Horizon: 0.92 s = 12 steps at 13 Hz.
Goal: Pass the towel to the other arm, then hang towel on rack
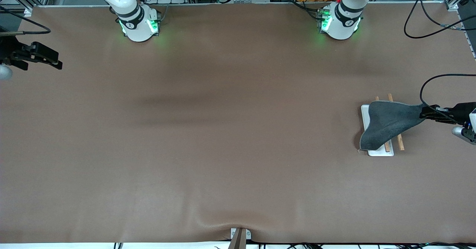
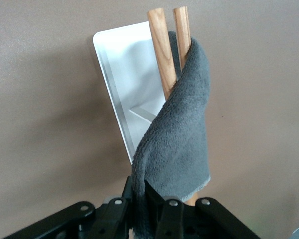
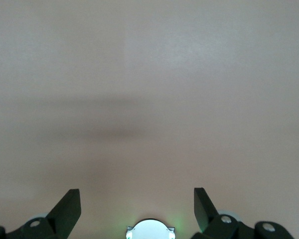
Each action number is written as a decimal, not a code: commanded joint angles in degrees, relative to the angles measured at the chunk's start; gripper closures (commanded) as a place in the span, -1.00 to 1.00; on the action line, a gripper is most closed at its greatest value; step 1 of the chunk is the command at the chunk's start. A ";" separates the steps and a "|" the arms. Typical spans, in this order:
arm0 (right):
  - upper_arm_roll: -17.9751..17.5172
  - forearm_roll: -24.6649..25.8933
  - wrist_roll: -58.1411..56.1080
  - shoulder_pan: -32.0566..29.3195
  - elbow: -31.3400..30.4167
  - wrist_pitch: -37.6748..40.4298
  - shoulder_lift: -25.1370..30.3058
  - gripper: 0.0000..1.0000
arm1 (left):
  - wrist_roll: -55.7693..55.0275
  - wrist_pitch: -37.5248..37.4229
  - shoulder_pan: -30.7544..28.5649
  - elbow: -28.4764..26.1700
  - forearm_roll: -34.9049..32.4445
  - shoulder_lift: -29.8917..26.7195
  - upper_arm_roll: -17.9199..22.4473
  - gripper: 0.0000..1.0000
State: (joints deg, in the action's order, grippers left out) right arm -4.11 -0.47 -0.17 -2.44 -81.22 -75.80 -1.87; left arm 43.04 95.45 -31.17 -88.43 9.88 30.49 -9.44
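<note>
The dark grey towel [image 1: 386, 124] lies draped over the rack's two wooden rods [image 1: 400, 142], and its lower edge hangs down onto the rack's white base plate [image 1: 365, 116]. My left gripper [image 1: 424, 112] is shut on one corner of the towel, just off the rack toward the left arm's end of the table. In the left wrist view the towel [image 2: 184, 134] runs from the rods [image 2: 162, 47] down between the fingers of my left gripper [image 2: 142, 193], beside the base plate [image 2: 122, 64]. My right gripper [image 1: 58, 63] waits open and holds nothing at the right arm's end. The right wrist view shows my right gripper [image 3: 137, 199] over bare mat.
The brown mat [image 1: 230, 137] covers the whole table. A black cable [image 1: 422, 89] loops above the left gripper. The two arm bases [image 1: 139, 24] [image 1: 340, 22] stand along the edge farthest from the front camera. A small bracket [image 1: 240, 236] sits at the nearest edge.
</note>
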 commanded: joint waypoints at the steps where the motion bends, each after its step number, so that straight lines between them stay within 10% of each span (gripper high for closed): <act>1: 0.15 0.29 1.31 2.09 1.24 0.92 -0.07 -1.00 | 2.65 -0.09 -0.74 2.82 -1.27 2.29 -0.49 0.98; 3: 0.59 0.38 0.79 1.74 1.41 0.83 -0.24 -1.00 | 3.80 0.00 -1.70 3.00 -1.10 3.08 -0.49 0.58; 6: 0.68 0.64 1.22 1.65 2.72 0.74 -0.24 -1.00 | 4.50 0.09 -2.05 3.00 -0.74 3.70 -0.58 -0.99; 12: 0.59 0.29 1.40 0.33 3.96 0.66 -0.24 -1.00 | 6.97 -0.09 -2.85 4.76 -0.04 2.40 -1.28 -1.00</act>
State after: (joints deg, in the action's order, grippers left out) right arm -3.03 -0.19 0.47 -1.68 -78.51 -75.82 -1.86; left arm 49.71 96.24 -33.78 -84.94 9.85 34.03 -9.85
